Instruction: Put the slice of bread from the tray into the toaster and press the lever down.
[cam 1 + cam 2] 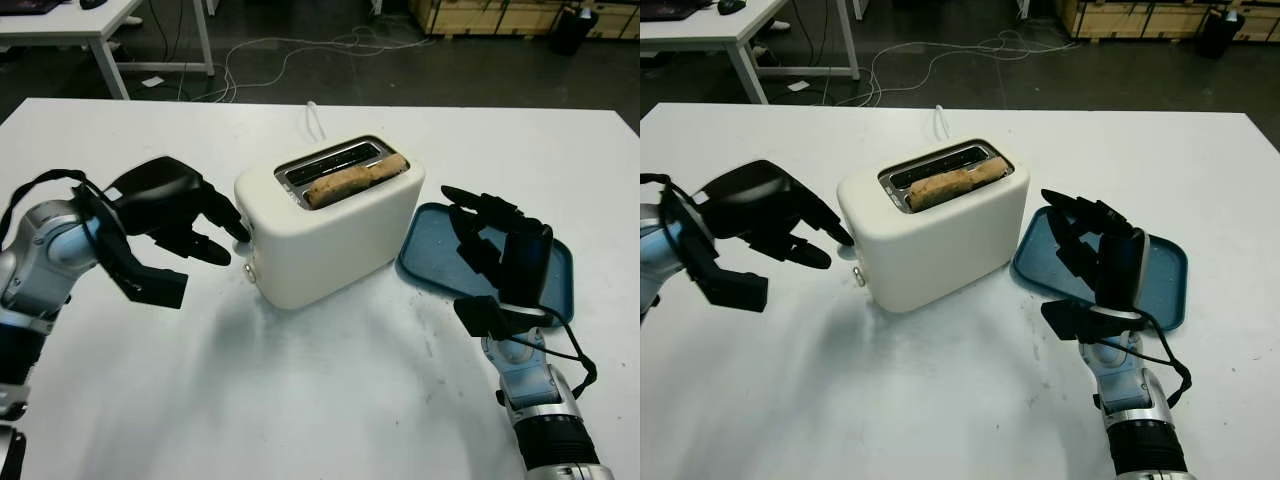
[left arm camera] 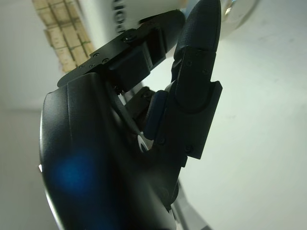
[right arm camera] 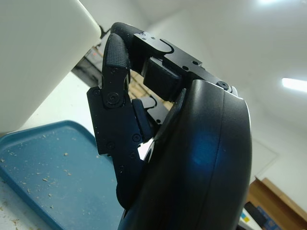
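Observation:
A cream toaster (image 1: 330, 235) stands mid-table with a slice of bread (image 1: 355, 180) upright in its nearer slot, the top edge sticking out. My left hand (image 1: 225, 238) is at the toaster's left end, one fingertip touching the wall just above a small round knob (image 1: 250, 268). It holds nothing. The lever is hidden behind that fingertip. My right hand (image 1: 480, 225) is closed, raised palm-in over the blue tray (image 1: 430, 255) just right of the toaster. The tray (image 3: 43, 163) carries only crumbs.
A white cable (image 1: 315, 120) runs from behind the toaster toward the table's far edge. Beyond that edge lie dark floor, loose cables and a white desk (image 1: 100, 25). Bare white tabletop stretches in front of the toaster.

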